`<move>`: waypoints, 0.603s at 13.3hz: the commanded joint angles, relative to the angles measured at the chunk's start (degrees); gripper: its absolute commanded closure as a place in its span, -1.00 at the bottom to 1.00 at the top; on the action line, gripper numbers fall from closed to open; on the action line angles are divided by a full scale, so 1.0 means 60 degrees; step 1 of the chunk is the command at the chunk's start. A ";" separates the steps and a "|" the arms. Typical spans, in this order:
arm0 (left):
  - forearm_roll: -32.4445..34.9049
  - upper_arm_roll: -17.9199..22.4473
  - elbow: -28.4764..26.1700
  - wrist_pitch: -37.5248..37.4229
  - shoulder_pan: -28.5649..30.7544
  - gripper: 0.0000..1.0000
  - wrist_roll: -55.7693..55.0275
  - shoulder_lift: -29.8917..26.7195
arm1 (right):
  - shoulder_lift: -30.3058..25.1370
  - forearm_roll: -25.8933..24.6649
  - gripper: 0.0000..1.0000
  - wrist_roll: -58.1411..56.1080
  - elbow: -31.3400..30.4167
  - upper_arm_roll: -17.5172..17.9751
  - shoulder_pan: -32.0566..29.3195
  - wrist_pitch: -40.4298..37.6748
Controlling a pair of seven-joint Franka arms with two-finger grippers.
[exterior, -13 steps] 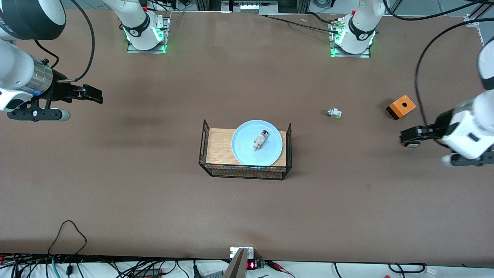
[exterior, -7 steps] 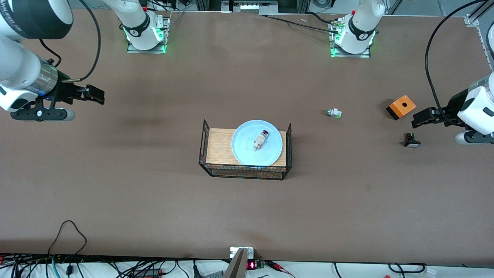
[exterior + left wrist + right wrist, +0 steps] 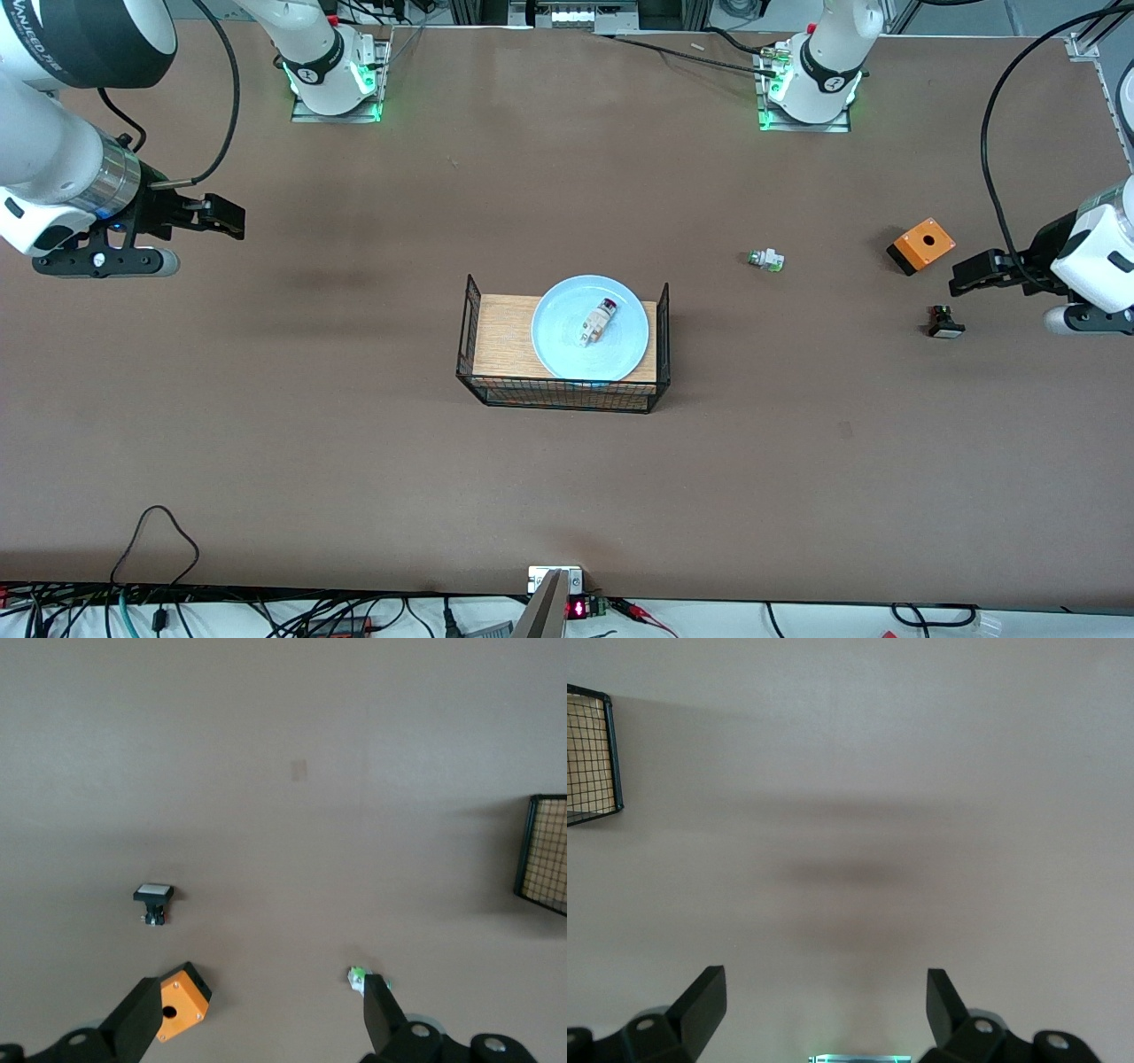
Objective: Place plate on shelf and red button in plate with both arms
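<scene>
Front view: plate (image 3: 589, 339) sat on wire basket (image 3: 562, 347), red button (image 3: 599, 320) lay on plate; placing looked done. Left gripper (image 3: 973, 274), right gripper (image 3: 221, 216) hung empty at their table ends.

Left wrist view: fingers (image 3: 142, 1017) spread wide; orange box (image 3: 182, 1001), black part (image 3: 153, 901), white part (image 3: 361, 978) below.

Right wrist view: fingers (image 3: 702, 1003) wide over bare table (image 3: 904, 797); only wrist views confirmed the spread.

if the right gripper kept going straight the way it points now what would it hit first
Probably the table top: the right gripper points down at bare table; the wire basket sits off to one side in its wrist view. Height is unclear.
</scene>
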 commanded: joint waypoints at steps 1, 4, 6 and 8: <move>-0.0059 -0.0026 -0.1186 0.0568 0.0074 -1.00 -0.0039 -0.0875 | -0.0144 -0.0135 -1.00 -0.0070 -0.0099 0.0018 0.0042 0.0074; -0.0073 0.0061 -0.0281 -0.0001 0.0088 -1.00 -0.0303 -0.0920 | -0.0144 -0.0135 -1.00 -0.0070 -0.0085 0.0018 0.0057 0.0074; -0.0059 0.0047 0.0030 -0.0150 0.0059 -1.00 -0.0361 -0.0832 | -0.0144 -0.0135 -1.00 -0.0070 -0.0084 0.0018 0.0057 0.0074; -0.0073 0.0003 0.0031 -0.0165 0.0059 -1.00 -0.0361 -0.0700 | -0.0144 -0.0135 -1.00 -0.0070 -0.0084 0.0018 0.0071 0.0074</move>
